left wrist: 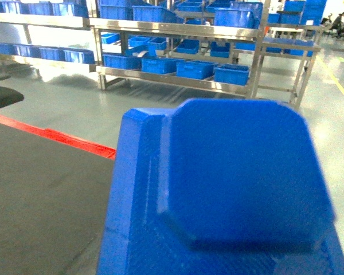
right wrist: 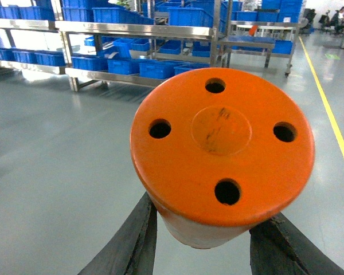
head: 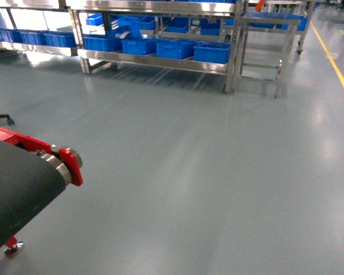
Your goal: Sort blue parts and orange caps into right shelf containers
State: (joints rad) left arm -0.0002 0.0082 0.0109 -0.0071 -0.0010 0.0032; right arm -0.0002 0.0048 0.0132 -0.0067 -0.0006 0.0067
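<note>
A large blue part point(left wrist: 229, 195) fills the left wrist view, hanging over the edge of the dark belt. My left gripper's fingers are hidden behind it, and it appears shut on the part. In the right wrist view an orange cap point(right wrist: 223, 149), round with several holes in its face, sits between the two black fingers point(right wrist: 132, 240) of my right gripper point(right wrist: 209, 223), which is shut on it. The steel shelf point(head: 160, 62) stands far ahead across the floor, with blue containers point(head: 212, 52) in rows on its tiers. Neither gripper shows in the head view.
A black conveyor belt point(head: 17, 189) with a red frame point(head: 71, 163) sits at the near left. Grey floor lies between me and the shelf. A steel cart point(head: 264, 46) stands to the shelf's right, and a yellow floor line point(head: 335, 63) runs along the far right.
</note>
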